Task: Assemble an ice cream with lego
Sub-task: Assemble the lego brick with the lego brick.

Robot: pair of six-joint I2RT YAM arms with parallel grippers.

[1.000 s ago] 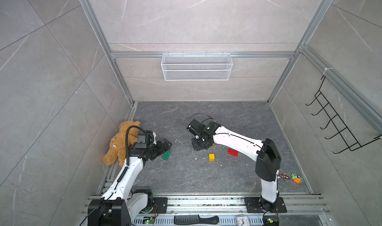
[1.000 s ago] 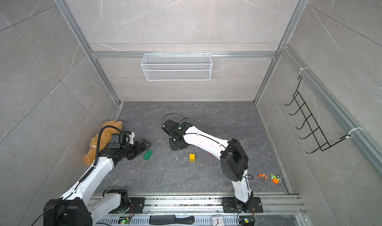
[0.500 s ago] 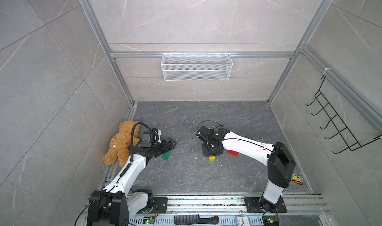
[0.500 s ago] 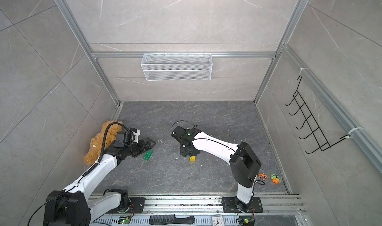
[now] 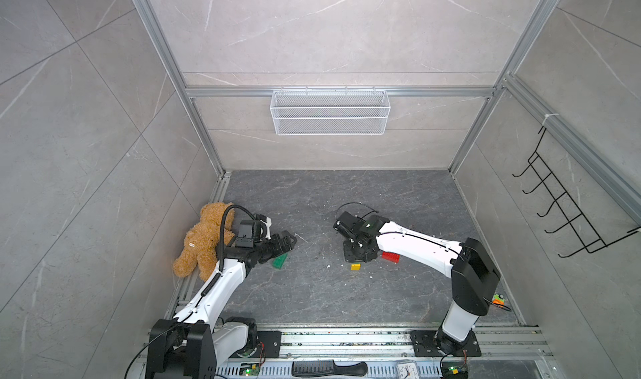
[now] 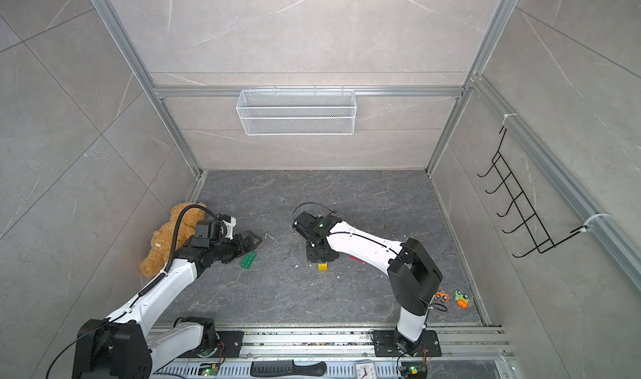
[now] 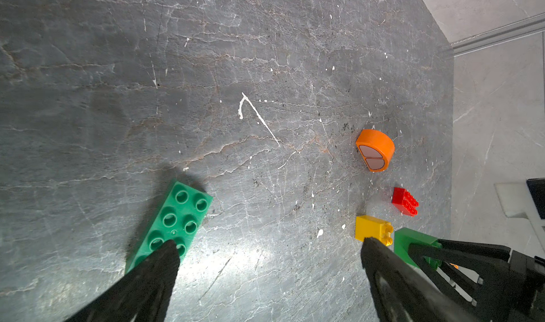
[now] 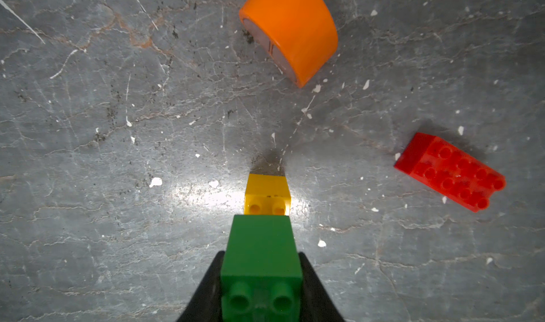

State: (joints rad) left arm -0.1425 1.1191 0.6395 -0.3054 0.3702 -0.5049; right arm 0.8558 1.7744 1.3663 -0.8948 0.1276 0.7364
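Four glossy plastic lego pieces sit on the veined grey stone floor, and the right gripper is clamped tight on the small green brick, studs facing back at its wrist, with the yellow brick just off its tips at six o'clock in both top views, standing upright. Red brick lies at three o'clock, studs showing, the smooth orange half-round piece nearby. Left gripper, jaws spread wide and empty, has the long green eight-stud brick at six o'clock, long axis running seven to one.
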